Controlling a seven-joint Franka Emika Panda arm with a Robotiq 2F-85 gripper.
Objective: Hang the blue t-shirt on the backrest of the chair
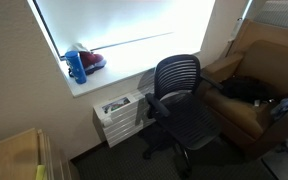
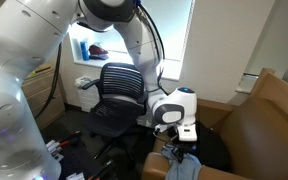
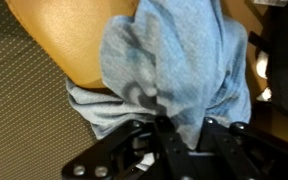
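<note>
Bright window (image 1: 134,25) behind. The claw (image 2: 181,147) clamps a pale-blue fabric t-shirt (image 2: 184,168) at lower centre. Pickup looks done; next, lift it above the backrest of the black mesh chair (image 2: 119,88).

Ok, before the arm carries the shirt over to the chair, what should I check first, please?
1. Grip: blue t-shirt bunched inside the end effector: ok.
2. Shirt lifted clear of the brown armchair: cloth rests on it, not ok.
3. Backrest bare of other things: ok.
4. Free path from the armchair to the backrest: cannot tell.
5. Snag under the shirt: hidden, cannot tell.
</note>
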